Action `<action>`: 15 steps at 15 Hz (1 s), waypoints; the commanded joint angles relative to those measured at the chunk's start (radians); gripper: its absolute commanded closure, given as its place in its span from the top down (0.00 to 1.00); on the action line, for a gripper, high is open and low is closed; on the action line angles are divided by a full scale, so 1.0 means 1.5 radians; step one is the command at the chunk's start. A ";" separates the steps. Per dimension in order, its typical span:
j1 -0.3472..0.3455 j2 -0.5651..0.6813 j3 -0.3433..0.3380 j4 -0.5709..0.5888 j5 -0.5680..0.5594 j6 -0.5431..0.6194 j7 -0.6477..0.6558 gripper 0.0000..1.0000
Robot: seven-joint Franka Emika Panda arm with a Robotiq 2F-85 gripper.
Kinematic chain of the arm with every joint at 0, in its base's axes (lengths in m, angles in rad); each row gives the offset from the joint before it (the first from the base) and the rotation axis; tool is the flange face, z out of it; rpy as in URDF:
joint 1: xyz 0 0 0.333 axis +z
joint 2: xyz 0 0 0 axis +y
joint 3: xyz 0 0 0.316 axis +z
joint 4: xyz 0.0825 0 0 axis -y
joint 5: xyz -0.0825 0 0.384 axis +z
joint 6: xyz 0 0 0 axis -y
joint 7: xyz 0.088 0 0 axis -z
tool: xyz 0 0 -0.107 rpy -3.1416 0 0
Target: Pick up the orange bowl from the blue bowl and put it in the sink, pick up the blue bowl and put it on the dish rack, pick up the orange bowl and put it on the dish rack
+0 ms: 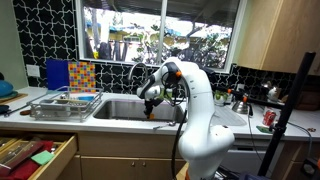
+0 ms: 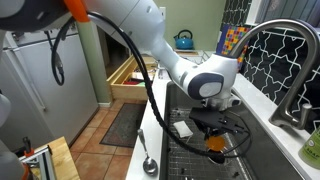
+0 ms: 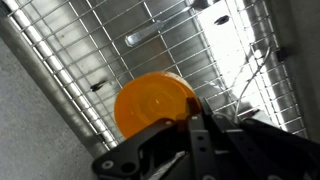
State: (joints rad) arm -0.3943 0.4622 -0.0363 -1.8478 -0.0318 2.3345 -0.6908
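The orange bowl (image 3: 150,105) is upside down just above the wire grid (image 3: 90,50) on the sink floor. My gripper (image 3: 195,118) is shut on its rim. In both exterior views my gripper (image 1: 150,103) (image 2: 212,130) is low inside the sink (image 1: 120,108), and an orange patch of the bowl (image 2: 215,143) shows under it. The wire dish rack (image 1: 65,104) stands on the counter beside the sink. The blue bowl is not visible in any view.
The faucet (image 2: 285,60) arches over the sink's back edge. A wooden drawer (image 1: 35,155) stands open below the counter. A spoon (image 2: 147,160) lies on the counter edge. A red can (image 1: 268,118) and clutter sit on the far counter.
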 commanded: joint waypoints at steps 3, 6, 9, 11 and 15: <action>0.051 -0.129 0.008 -0.111 0.012 0.002 -0.049 0.01; 0.072 -0.113 -0.005 -0.083 0.013 -0.002 -0.035 0.04; 0.078 -0.131 -0.005 -0.098 0.013 -0.002 -0.039 0.04; 0.077 -0.131 -0.006 -0.100 0.013 -0.002 -0.042 0.04; 0.083 -0.149 0.039 -0.087 0.106 0.016 -0.126 0.01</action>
State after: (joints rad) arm -0.2917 0.2655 -0.0138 -1.9896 0.0224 2.3377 -0.7764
